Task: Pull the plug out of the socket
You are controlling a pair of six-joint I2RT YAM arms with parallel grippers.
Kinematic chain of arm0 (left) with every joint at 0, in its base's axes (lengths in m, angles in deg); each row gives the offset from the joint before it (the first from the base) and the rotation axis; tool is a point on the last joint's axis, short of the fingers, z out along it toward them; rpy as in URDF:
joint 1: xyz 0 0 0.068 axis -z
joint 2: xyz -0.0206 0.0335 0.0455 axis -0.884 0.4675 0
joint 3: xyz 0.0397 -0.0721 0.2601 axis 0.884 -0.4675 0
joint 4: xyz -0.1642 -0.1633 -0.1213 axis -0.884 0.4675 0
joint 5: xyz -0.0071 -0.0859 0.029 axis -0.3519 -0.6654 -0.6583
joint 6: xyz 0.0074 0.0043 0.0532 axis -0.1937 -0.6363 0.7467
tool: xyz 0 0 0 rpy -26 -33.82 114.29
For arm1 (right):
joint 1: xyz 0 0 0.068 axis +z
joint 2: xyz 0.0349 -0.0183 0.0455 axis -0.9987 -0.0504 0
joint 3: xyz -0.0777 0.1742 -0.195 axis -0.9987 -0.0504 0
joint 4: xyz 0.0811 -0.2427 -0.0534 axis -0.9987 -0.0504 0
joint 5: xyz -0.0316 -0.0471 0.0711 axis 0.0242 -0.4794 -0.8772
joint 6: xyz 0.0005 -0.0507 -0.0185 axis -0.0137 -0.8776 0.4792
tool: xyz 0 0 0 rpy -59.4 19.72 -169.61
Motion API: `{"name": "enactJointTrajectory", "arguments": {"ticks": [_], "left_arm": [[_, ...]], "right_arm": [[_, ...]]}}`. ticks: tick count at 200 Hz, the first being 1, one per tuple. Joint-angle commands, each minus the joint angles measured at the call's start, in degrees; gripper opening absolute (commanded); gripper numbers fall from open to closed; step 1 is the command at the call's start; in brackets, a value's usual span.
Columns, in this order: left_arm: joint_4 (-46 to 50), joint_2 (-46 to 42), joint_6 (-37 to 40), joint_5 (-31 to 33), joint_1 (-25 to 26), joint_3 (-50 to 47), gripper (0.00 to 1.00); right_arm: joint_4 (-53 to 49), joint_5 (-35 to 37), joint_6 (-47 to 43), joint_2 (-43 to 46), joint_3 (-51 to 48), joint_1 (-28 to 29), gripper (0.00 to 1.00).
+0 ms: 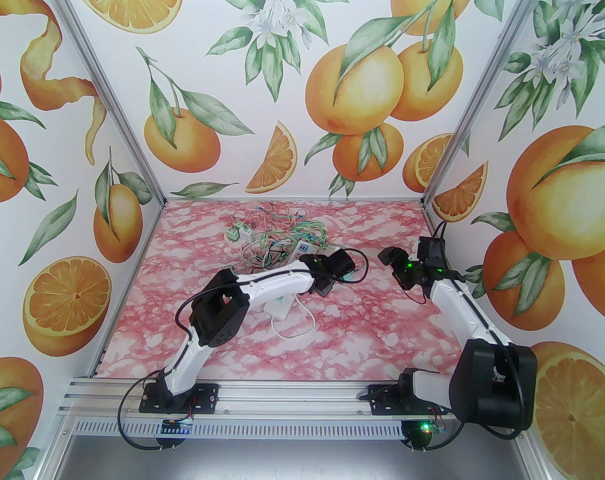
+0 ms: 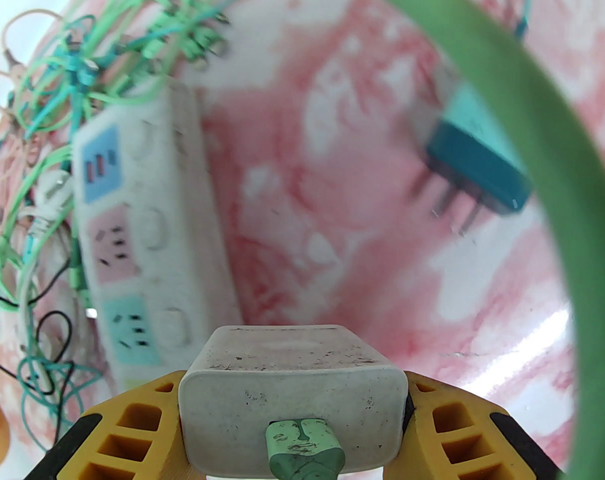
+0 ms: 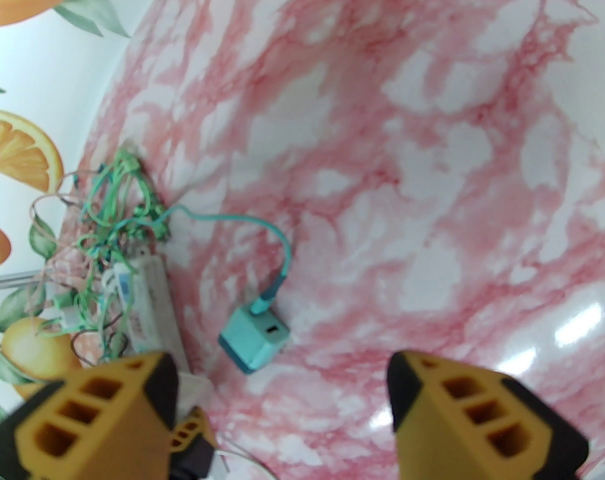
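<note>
Your left gripper is clamped on the white charger plug. The power strip lies just beside it at 11 o'clock, long axis running 12 to 6. Whether its pins sit in a socket is hidden. Your right gripper gapes empty, with the teal plug at its 12 o'clock.

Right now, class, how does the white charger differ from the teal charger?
The white charger is clamped between the left fingers; the teal charger lies loose on the table. The white charger carries a green cable; the teal charger carries a teal cable. The teal charger's prongs show bare; the white charger's are hidden. Both are blocks with a cable plugged in.
</note>
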Motion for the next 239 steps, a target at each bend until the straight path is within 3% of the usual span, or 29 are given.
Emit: {"name": "enactJointTrajectory", "arguments": {"ticks": [1,48,54,58,62,145,196,239], "left_arm": [[1.78,0.8,0.73,3.74,0.78,2.7,0.26],[2.55,3.19,-0.37,0.47,2.85,4.44,0.37],[2.67,3.39,-0.56,0.07,3.17,4.81,0.41],[2.69,3.49,-0.72,-0.37,3.26,5.0,0.45],[2.81,3.49,-0.85,-0.87,3.43,5.22,0.48],[2.03,-1.83,-4.51,-11.56,3.41,4.6,0.89],[1.54,-7.67,-5.43,-11.79,2.1,1.72,0.9],[-1.13,-15.23,-8.23,-11.49,-2.98,-3.0,0.98]], "right_arm": [[-0.4,0.9,0.16,0.7,-0.91,-0.3,0.75],[1.11,0.15,1.23,0.18,-1.46,-0.32,0.84],[1.2,0.13,1.24,0.12,-1.5,-0.31,0.88],[1.21,0.09,1.08,0.12,-1.39,-0.32,0.98],[1.17,0.04,1.05,0.14,-1.43,-0.27,1.0],[1.58,-0.32,0.74,-0.77,-0.67,1.37,1.0],[1.83,0.91,0.77,-2.08,0.79,5.25,1.0],[1.92,2.37,0.61,-3.82,2.75,9.6,1.0]]}}
